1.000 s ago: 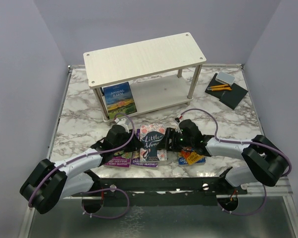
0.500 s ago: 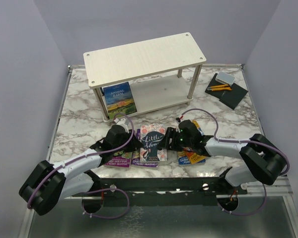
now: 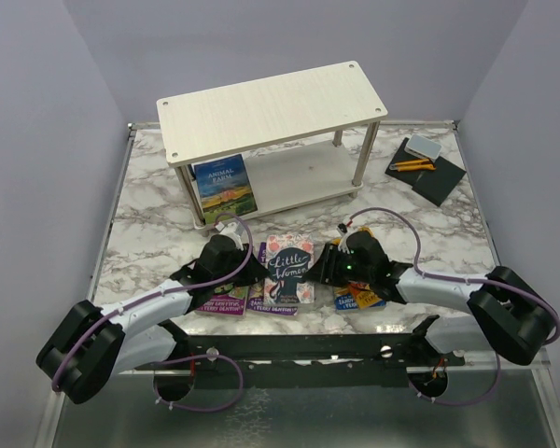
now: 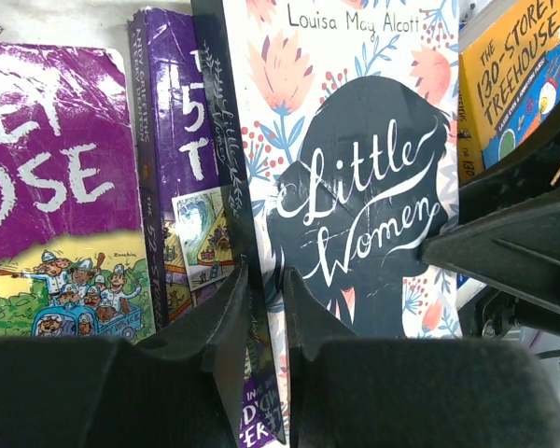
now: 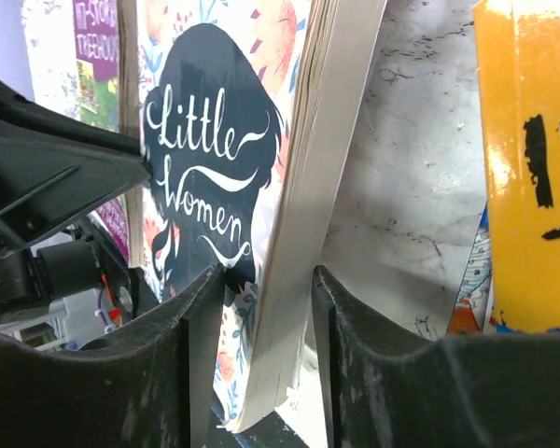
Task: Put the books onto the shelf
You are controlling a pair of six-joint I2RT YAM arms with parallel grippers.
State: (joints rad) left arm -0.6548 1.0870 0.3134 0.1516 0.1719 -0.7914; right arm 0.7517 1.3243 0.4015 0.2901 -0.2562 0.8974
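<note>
The pale floral "Little Women" book (image 3: 291,266) (image 4: 355,187) (image 5: 205,159) lies among the books at the table's near edge, its right side tipped up. My left gripper (image 3: 259,266) (image 4: 266,280) is shut on its spine. My right gripper (image 3: 319,266) (image 5: 266,275) straddles its page edge, still open, with a gap at the right finger. Purple Treehouse books (image 3: 222,301) (image 4: 47,187) lie to the left, and an orange one (image 3: 359,297) (image 5: 527,168) to the right. "Animal Farm" (image 3: 224,187) stands on the lower board of the shelf (image 3: 271,107).
A flat black pad (image 3: 427,173) with pencils and an eraser lies at the back right. The shelf's silver posts (image 3: 364,154) stand between its top board and its lower board. Bare marble (image 3: 159,233) shows left of the arms.
Both grippers' jaws have narrowed round "Little Women". The right arm's elbow has swung out to the right, and the book's right side has tipped up.
</note>
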